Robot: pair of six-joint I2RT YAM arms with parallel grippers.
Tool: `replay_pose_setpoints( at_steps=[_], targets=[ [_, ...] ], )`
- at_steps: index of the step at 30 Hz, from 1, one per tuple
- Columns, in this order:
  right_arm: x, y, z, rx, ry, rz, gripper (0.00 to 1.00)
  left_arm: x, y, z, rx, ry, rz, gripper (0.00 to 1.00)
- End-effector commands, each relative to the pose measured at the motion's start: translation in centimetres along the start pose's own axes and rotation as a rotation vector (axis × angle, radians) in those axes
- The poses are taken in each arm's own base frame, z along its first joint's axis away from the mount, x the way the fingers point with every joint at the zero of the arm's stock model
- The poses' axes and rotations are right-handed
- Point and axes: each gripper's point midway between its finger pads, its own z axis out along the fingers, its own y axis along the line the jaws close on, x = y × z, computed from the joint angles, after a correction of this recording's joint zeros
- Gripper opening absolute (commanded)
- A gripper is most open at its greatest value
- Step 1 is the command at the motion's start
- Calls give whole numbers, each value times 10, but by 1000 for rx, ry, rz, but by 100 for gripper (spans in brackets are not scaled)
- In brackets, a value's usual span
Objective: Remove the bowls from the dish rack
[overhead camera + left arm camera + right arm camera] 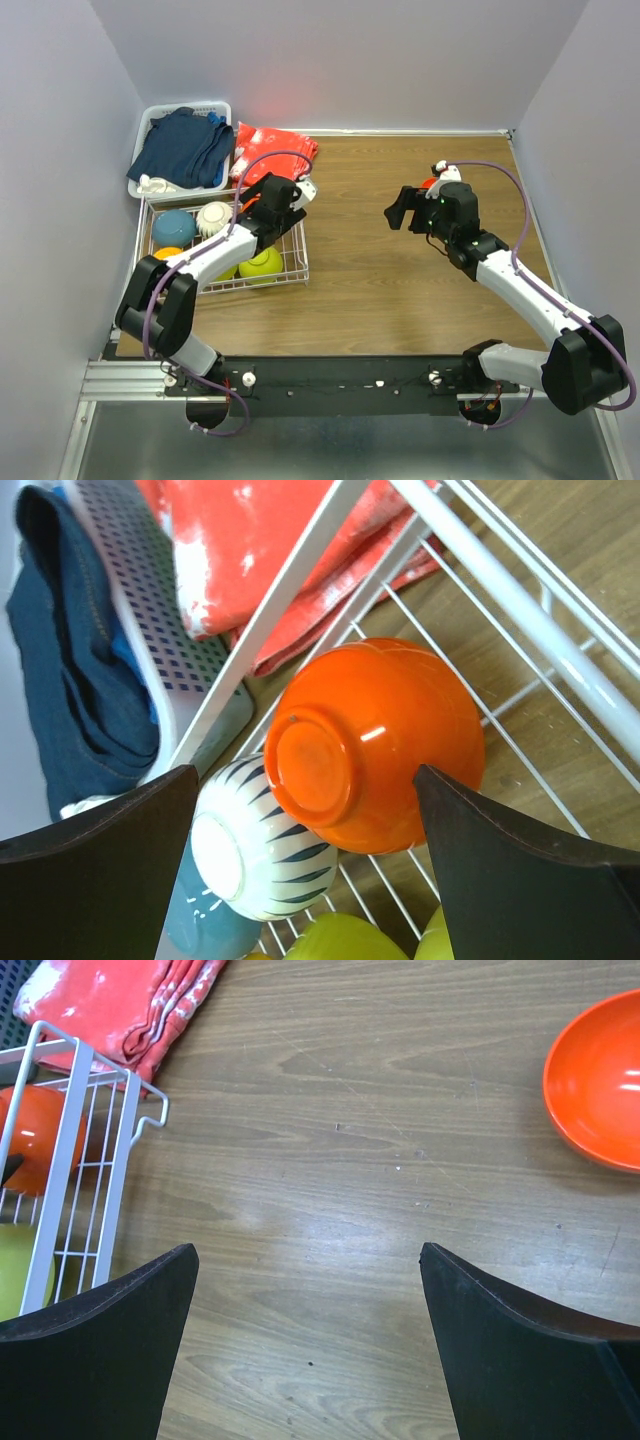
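L tool (305,770) open over orange bowl (370,745), upside-dn, foot twd cam, in rack (545,630).

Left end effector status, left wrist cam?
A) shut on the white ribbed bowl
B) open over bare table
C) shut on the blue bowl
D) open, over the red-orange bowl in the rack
D: the left end effector has its fingers spread wide either side of the red-orange bowl, which lies with its base toward the camera inside the dish rack.
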Motion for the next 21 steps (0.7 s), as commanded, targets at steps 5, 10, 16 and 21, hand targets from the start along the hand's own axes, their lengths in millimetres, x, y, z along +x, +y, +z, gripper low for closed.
replay_pose_setpoints(
  at_steps=[5, 10, 16, 21],
  targets=[
    [-1, 11, -2, -51, -14, -19, 100, 20, -6, -22, 131, -37, 93, 99],
    [-2, 11, -3, -51, -19, -18, 100, 25, -9, -26, 169, -50, 137, 99],
    [-2, 12, -5, -54, -23, -25, 100, 36, -11, -17, 192, 4, 201, 99],
    [-1, 17, -6, -62, -25, -42, 100, 51, -20, -7, 250, 83, 255, 98]
  ],
)
